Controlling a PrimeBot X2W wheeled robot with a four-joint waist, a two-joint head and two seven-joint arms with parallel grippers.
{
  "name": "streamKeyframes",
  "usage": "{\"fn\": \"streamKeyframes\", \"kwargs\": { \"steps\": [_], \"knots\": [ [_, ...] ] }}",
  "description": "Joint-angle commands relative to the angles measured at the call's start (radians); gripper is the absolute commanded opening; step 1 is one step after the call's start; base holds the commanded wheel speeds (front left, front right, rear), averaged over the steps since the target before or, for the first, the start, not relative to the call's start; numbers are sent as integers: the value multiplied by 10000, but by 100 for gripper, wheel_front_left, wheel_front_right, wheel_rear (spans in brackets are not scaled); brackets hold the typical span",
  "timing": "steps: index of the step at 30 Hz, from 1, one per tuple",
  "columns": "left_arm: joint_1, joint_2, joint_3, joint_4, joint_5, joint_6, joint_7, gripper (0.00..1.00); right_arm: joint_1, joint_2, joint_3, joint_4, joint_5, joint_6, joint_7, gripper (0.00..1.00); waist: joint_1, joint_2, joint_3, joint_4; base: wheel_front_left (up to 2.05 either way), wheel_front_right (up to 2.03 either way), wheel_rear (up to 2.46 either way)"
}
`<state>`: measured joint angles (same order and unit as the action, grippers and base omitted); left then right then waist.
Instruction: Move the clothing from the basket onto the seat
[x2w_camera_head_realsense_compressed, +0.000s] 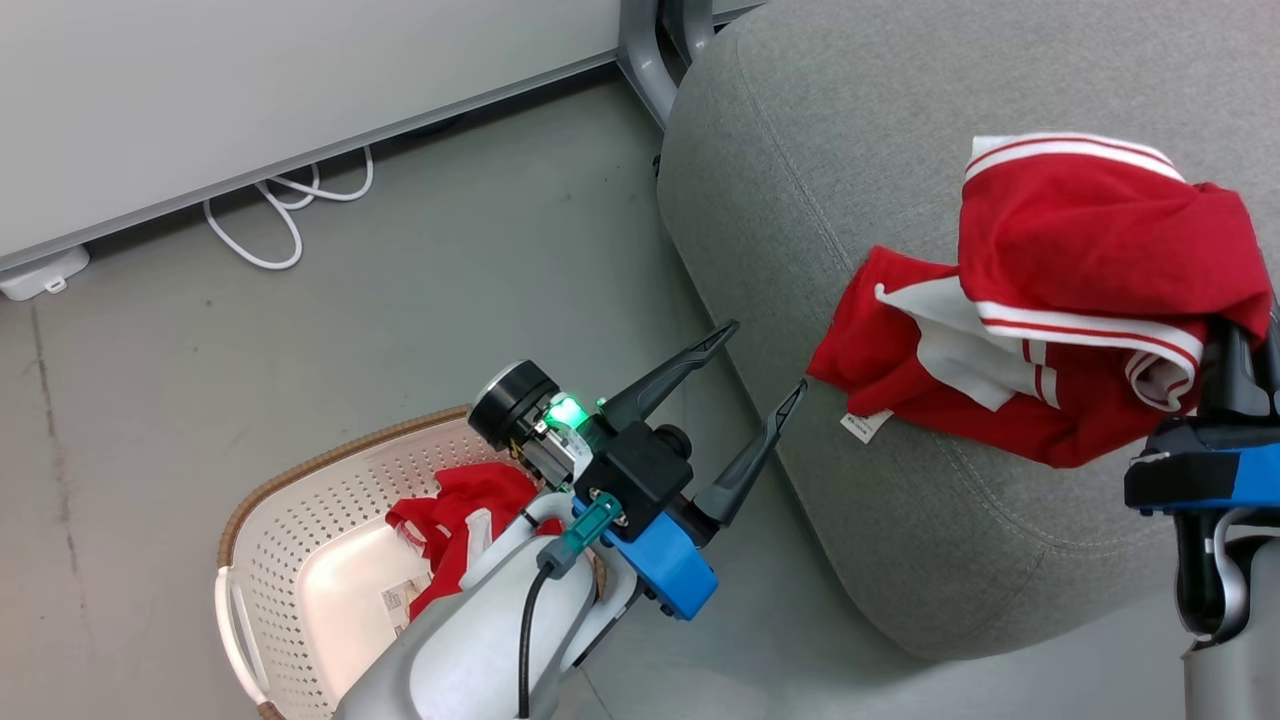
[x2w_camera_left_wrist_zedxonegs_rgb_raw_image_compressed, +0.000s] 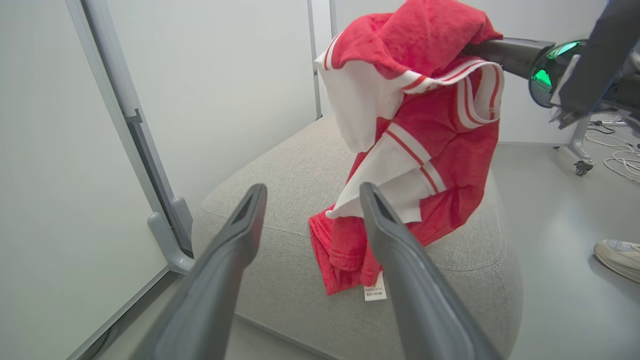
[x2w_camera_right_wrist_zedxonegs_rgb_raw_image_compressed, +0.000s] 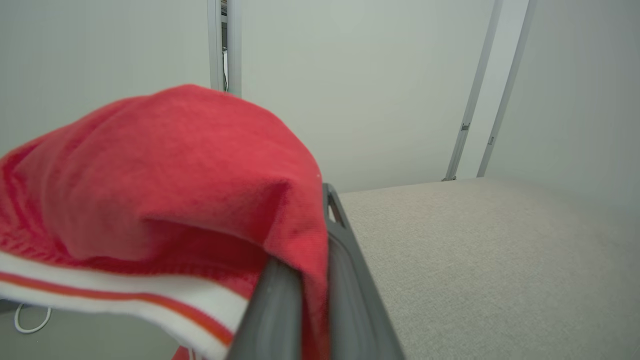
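Red garment (x2w_camera_head_realsense_compressed: 1080, 300), pinched in the right end effector (x2w_camera_head_realsense_compressed: 1250, 355), trails onto the seat (x2w_camera_head_realsense_compressed: 900, 120); left end effector (x2w_camera_head_realsense_compressed: 765, 357) spread wide.

A red garment (x2w_camera_head_realsense_compressed: 1090, 230) drapes onto the seat (x2w_camera_head_realsense_compressed: 800, 150), a second garment (x2w_camera_head_realsense_compressed: 470, 505) sits in the basket (x2w_camera_head_realsense_compressed: 290, 540)

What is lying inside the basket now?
One red garment lies in the basket, beside a paper sticker. The left arm covers the basket's right side, so that part is hidden.
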<state>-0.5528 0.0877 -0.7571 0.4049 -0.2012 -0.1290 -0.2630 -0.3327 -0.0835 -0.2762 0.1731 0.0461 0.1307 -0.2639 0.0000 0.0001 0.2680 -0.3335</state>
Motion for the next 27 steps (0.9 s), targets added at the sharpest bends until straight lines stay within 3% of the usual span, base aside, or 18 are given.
{"fn": "streamKeyframes", "kwargs": {
  "steps": [1, 8, 15, 21, 27],
  "knots": [
    [126, 39, -9, -32, -16, -22, -27, 100, 93, 54, -27, -87, -36, 1, -10, 0, 0, -1, 1, -6, 0, 0, 0],
    [-285, 94, -44, -120, 26, -23, -27, 100, -488, 4, -168, -404, 113, 1, -10, 0, 0, -1, 377, 100, 0, 0, 0],
    [-1076, 337, -141, -263, 214, -24, -27, 100, -2676, -310, -610, -877, 254, 1, -10, 0, 0, -1, 1795, 250, 0, 0, 0],
    [-1884, 667, -300, -399, 367, -24, -27, 100, -5090, -1074, -1664, -1040, 267, 1, -8, 0, 0, -1, 3283, 532, 0, 0, 0],
    [-2630, 870, -424, -720, 545, -24, -27, 100, -6645, -2425, -2691, -377, 339, 1, -7, 0, 0, -1, 4519, 856, 0, 0, 0]
  ]
}}
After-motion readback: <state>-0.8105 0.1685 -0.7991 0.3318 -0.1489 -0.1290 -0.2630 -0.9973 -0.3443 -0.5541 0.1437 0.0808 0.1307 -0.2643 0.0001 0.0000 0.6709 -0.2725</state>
